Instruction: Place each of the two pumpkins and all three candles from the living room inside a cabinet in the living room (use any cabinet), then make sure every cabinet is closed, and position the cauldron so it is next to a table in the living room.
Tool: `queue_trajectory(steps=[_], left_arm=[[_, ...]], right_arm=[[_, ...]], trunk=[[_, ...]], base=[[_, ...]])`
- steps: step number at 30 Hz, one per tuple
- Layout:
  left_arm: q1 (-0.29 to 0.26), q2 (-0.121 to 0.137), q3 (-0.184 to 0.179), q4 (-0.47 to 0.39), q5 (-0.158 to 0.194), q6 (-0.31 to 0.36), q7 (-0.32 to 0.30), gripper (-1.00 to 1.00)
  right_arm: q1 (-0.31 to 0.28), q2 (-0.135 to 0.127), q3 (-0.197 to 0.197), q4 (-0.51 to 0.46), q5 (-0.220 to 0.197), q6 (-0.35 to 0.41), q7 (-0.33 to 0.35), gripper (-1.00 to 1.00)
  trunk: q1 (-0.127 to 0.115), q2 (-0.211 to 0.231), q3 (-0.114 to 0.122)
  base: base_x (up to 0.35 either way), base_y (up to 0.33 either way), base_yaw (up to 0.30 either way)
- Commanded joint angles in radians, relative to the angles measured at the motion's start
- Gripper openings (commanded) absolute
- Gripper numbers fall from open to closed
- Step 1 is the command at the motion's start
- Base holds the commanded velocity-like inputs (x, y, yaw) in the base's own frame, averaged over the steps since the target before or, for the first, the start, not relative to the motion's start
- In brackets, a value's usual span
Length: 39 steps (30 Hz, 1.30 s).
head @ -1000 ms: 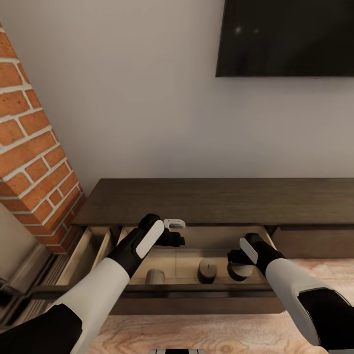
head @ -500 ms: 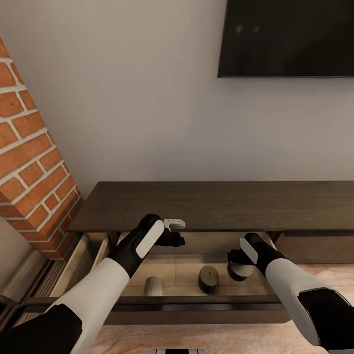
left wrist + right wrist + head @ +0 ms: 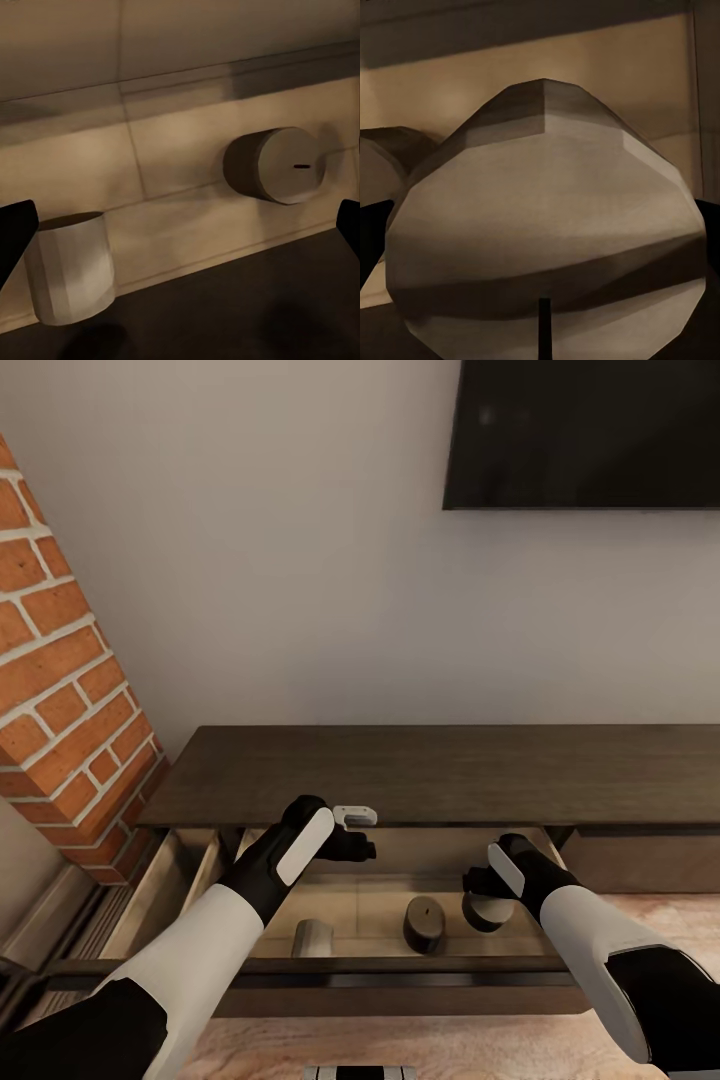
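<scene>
The cabinet point(image 3: 450, 770) stands against the wall with one drawer point(image 3: 400, 968) pulled out, its pale inside showing. Two candles rest in it: a dark one point(image 3: 425, 923) point(image 3: 281, 165) near the middle and a paler-looking one point(image 3: 312, 938) point(image 3: 71, 270) to its left. My right gripper point(image 3: 480, 888) point(image 3: 544, 240) reaches into the drawer's right part, shut on a third candle point(image 3: 487, 912) point(image 3: 547, 225) that spans the gap between both fingers. My left gripper point(image 3: 362, 833) point(image 3: 180, 232) hovers open over the drawer, holding nothing. The pumpkins, cauldron and table are out of view.
A brick column point(image 3: 60, 690) rises at the left. A second drawer point(image 3: 165, 880) stands open beside it. To the right a drawer front point(image 3: 640, 860) is closed. A dark TV point(image 3: 585, 430) hangs on the wall above. Wooden floor point(image 3: 400, 1045) lies in front.
The whole picture shifted slightly, so the camera moved; the cabinet sits a little lower in view. Both arms keep their pose, and the right gripper still holds its candle.
</scene>
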Motion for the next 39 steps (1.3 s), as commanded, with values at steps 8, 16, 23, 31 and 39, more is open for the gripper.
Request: queue_trajectory(steps=[8,16,23,31,39], left_arm=[[-0.001,0.0,-0.001,-0.001,0.01,0.002,0.01,1.0],[-0.001,0.0,-0.001,-0.001,0.01,0.001,0.01,1.0],[-0.001,0.0,-0.001,-0.001,0.01,0.001,0.01,1.0],[-0.001,0.0,-0.001,-0.007,0.01,0.002,0.01,1.0],[-0.001,0.0,-0.001,-0.028,0.01,0.002,0.01,1.0]], right_arm=[[0.0,-0.001,0.007,-0.002,-0.011,0.004,-0.007,-1.0],[0.0,-0.001,0.008,-0.002,-0.01,0.004,-0.007,-1.0],[0.0,-0.001,0.008,-0.002,-0.011,0.004,-0.007,-1.0],[0.0,-0.001,0.01,-0.002,-0.01,0.004,-0.007,-1.0],[0.0,-0.001,0.01,-0.002,-0.011,0.004,-0.007,-1.0]], trunk=[[0.005,-0.008,-0.016],[0.005,-0.008,-0.019],[0.006,-0.009,-0.023],[0.009,-0.01,-0.047],[0.009,-0.01,-0.047]], base=[[0.0,0.0,0.0],[0.0,0.0,0.0],[0.0,0.0,0.0],[0.0,0.0,0.0],[0.0,0.0,0.0]])
